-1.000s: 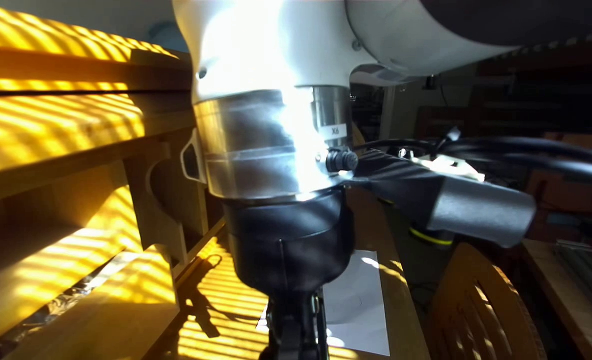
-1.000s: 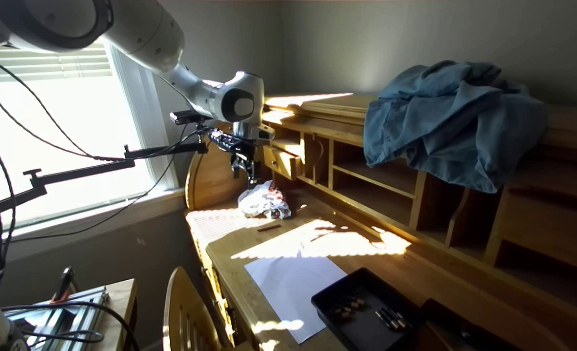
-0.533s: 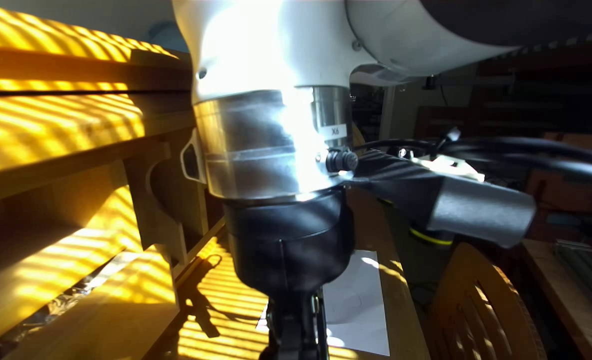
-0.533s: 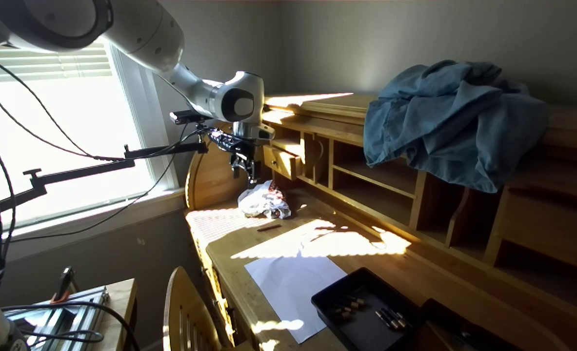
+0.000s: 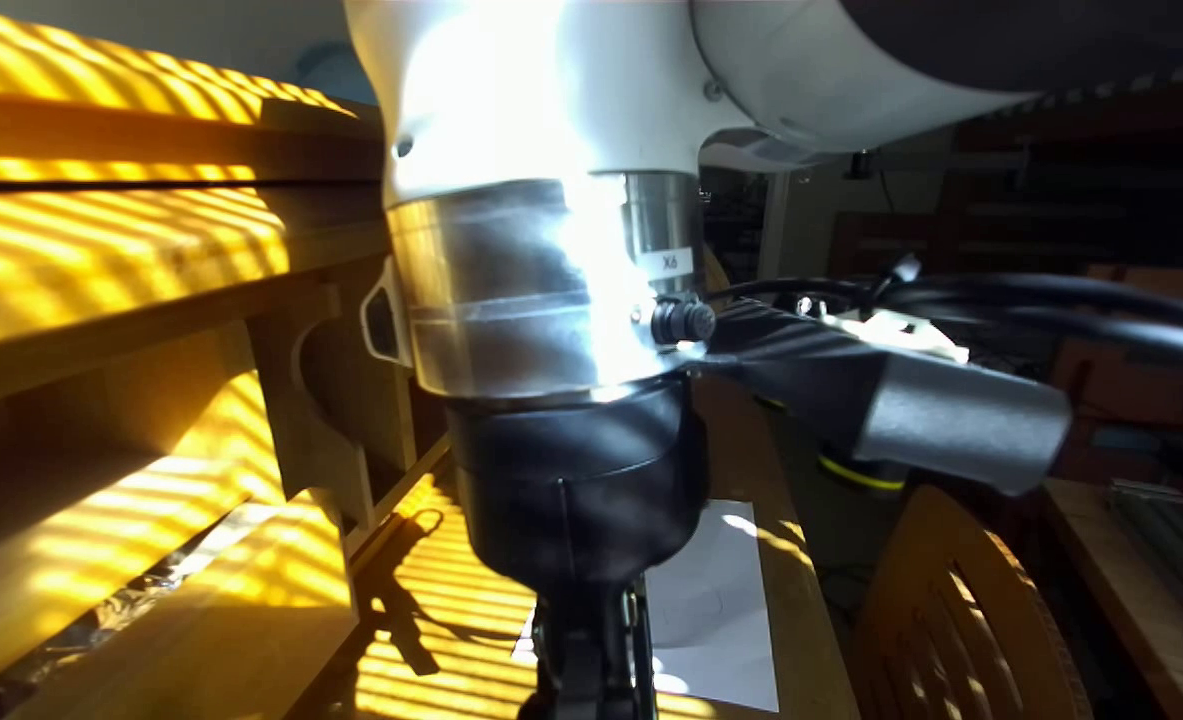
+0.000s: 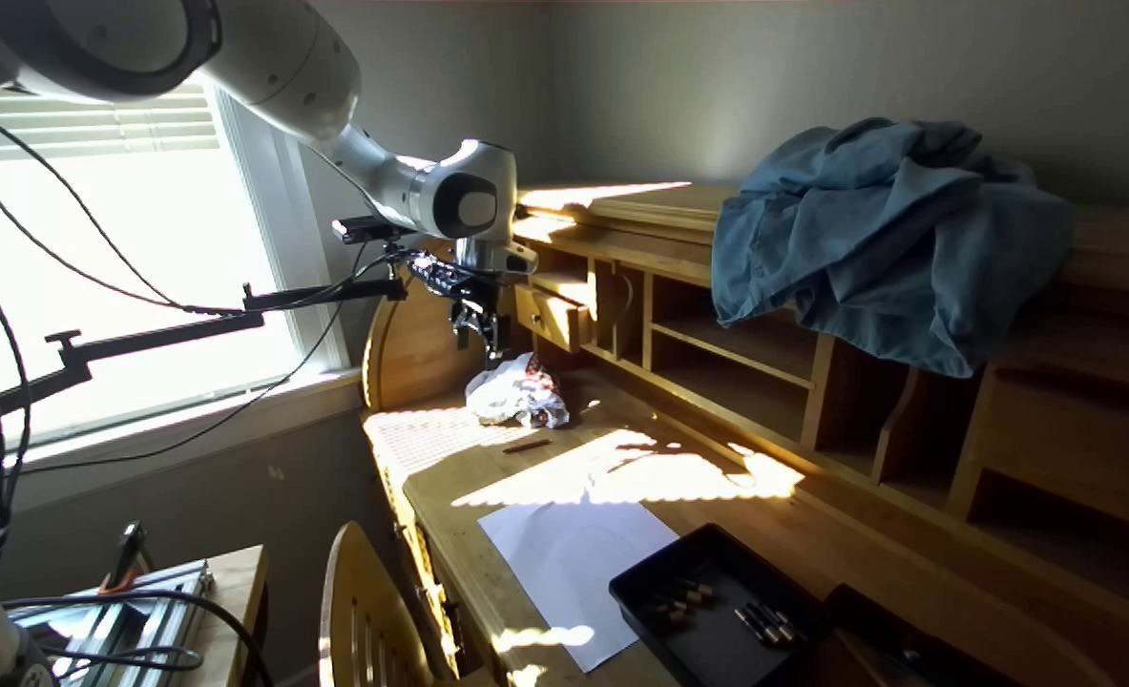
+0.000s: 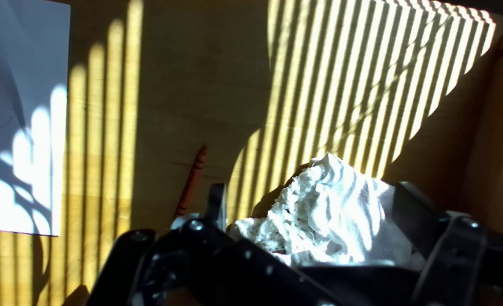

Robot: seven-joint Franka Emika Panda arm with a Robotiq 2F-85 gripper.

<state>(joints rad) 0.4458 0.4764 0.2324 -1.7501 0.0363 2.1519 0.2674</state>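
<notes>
In the wrist view my gripper (image 7: pixel 317 208) stands open, its two fingers wide apart with nothing held between them. Beyond the fingertips lies a crumpled white cloth (image 7: pixel 336 208), partly covered by the gripper's own dark parts. An exterior view shows the gripper (image 6: pixel 481 346) pointing down just above this cloth (image 6: pixel 502 396), which has a red patterned patch on one side; whether they touch I cannot tell. A reddish crayon (image 7: pixel 190 182) lies on the desk beside the cloth. In an exterior view the fingertips are cut off at the bottom edge.
A small drawer (image 6: pixel 550 320) is pulled out near the gripper. White paper (image 6: pixel 578 563) and a black tray (image 6: pixel 717 620) holding several small items lie along the desk. Blue fabric (image 6: pixel 879 239) drapes over the shelf unit. A wooden chair (image 6: pixel 364 611) stands at the desk's front.
</notes>
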